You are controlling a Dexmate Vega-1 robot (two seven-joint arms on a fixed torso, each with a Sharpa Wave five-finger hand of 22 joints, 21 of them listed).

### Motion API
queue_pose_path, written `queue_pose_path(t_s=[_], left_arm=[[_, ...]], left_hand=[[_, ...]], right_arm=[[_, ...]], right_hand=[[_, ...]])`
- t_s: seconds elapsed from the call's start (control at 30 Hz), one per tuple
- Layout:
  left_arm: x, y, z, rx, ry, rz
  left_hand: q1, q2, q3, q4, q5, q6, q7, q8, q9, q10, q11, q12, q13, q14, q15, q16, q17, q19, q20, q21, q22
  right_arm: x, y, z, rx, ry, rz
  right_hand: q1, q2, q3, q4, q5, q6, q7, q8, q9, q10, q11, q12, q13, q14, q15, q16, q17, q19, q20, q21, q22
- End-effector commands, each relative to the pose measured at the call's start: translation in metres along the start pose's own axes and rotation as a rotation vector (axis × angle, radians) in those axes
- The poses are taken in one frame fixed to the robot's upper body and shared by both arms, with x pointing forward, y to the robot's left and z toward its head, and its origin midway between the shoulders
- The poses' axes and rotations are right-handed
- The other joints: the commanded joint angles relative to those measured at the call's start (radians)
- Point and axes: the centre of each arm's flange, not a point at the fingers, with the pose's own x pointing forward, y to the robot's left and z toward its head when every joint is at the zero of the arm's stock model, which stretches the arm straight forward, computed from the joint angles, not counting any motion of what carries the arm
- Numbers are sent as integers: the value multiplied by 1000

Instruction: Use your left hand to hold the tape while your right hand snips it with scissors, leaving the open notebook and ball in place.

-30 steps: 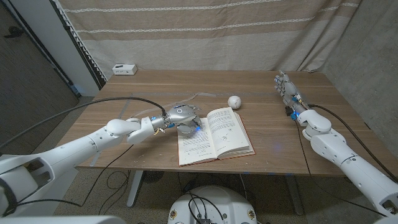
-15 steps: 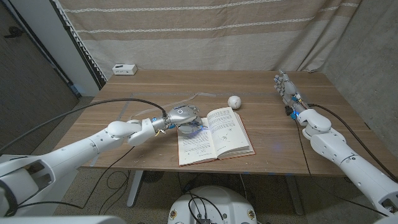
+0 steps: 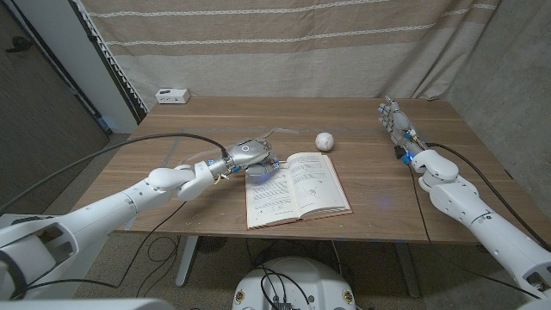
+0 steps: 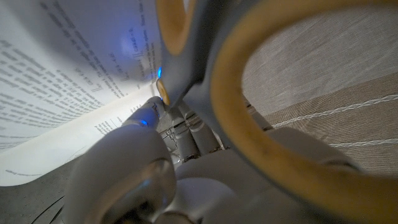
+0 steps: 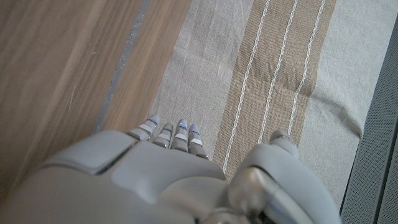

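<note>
Biggest thing first: the wooden table (image 3: 370,181), with a striped beige curtain (image 3: 301,43) hanging behind it.

An open notebook (image 3: 301,185) lies near the front edge, roughly in the middle, with printed pages facing up.

The left hand (image 3: 248,153) hovers right at the notebook's left edge, knuckles up and fingers bent down toward the page. There's a blue glow under it. From the left wrist camera, grey scissors (image 4: 196,62) with orange-lined handle loops sit right up against the lens. Past them the fingers (image 4: 193,127) reach toward the curved page. Those fingers are grasping the scissors, though it's all very close and blurry.

The right hand (image 3: 393,116) is way over by the table's far right side, well apart from everything else. It's released, with fingers straight and slightly spread and nothing in them. The right wrist view backs that up.

The white ball (image 3: 324,140) sits just beyond the notebook's far edge, not touching it.

A small white box (image 3: 173,95) is at the back left corner.

As for the tape, I can't pick it out for sure. There's a greyish blob under the left hand, but I can't tell what it is.
</note>
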Motion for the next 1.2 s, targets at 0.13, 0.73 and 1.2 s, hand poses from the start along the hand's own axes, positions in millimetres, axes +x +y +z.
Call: queue_pose_path(t_s=[0.13,0.73,1.2], left_arm=[[9,16,-16,-124,103,116],[16,40,-28,-302,272,268],[17,41,-28,-419,339,387]], left_hand=[[23,7,-12,0,1,2,6,29,37,18,-1,21,13,30,-83,24,11,43,-85,30,12],[43,12,-19,5,2,-17,34,36,60,8,-1,18,8,35,-83,30,11,66,-99,56,33],[78,8,-44,1,12,-30,36,28,64,-4,1,7,-9,30,-84,12,0,183,-123,237,207]], right_arm=[[2,-6,-2,4,2,-6],[9,-9,-3,15,-11,-3],[11,-4,-1,22,-24,-12]], right_hand=[[2,8,-5,-1,2,11,-2,5,4,1,-6,0,4,2,-24,2,1,7,5,7,3],[3,10,-8,-1,1,12,-1,3,4,1,-5,-1,4,3,-23,2,1,11,2,7,3],[4,12,-10,-2,1,12,0,2,4,3,-4,0,4,3,-23,2,1,10,0,5,3]])
